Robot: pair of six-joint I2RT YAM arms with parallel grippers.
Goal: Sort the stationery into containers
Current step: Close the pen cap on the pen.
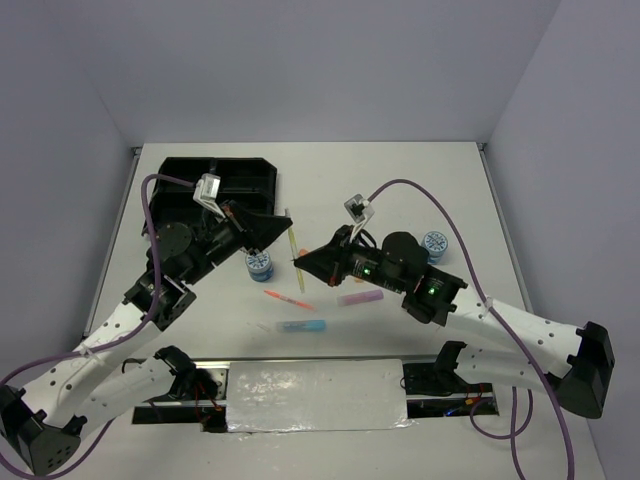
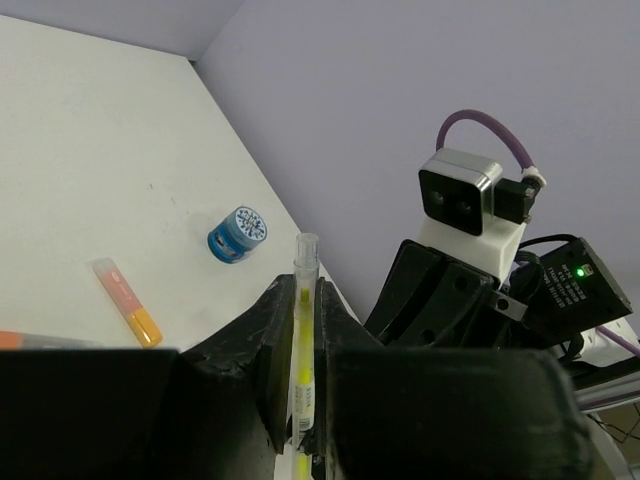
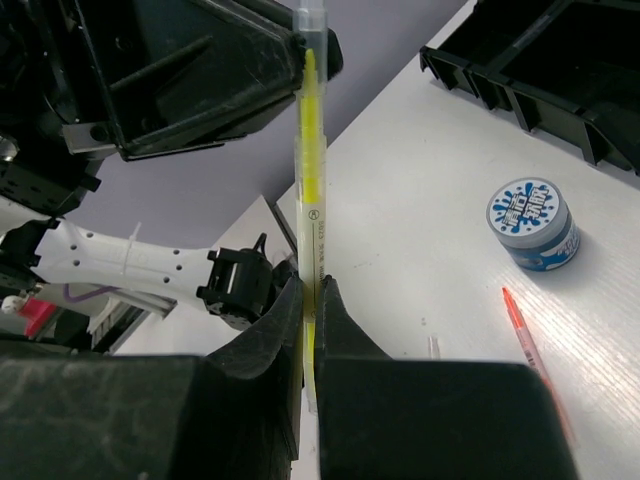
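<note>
A thin yellow pen (image 1: 293,250) hangs in the air between both arms. My left gripper (image 1: 281,226) is shut on its upper end, and my right gripper (image 1: 303,263) is shut on its lower part. In the left wrist view the pen (image 2: 303,330) runs up between the fingers of the gripper (image 2: 300,292). The right wrist view shows the pen (image 3: 312,170) rising from the right gripper (image 3: 312,288) to the left one (image 3: 305,45). The black divided tray (image 1: 215,180) lies at the back left.
On the table lie a blue-white tub, a second tub (image 1: 434,244), a thin orange-pink pen (image 1: 288,299), a purple highlighter (image 1: 360,298) and a blue highlighter (image 1: 301,326). The tray's edge (image 3: 560,70) is beyond the near tub (image 3: 532,222).
</note>
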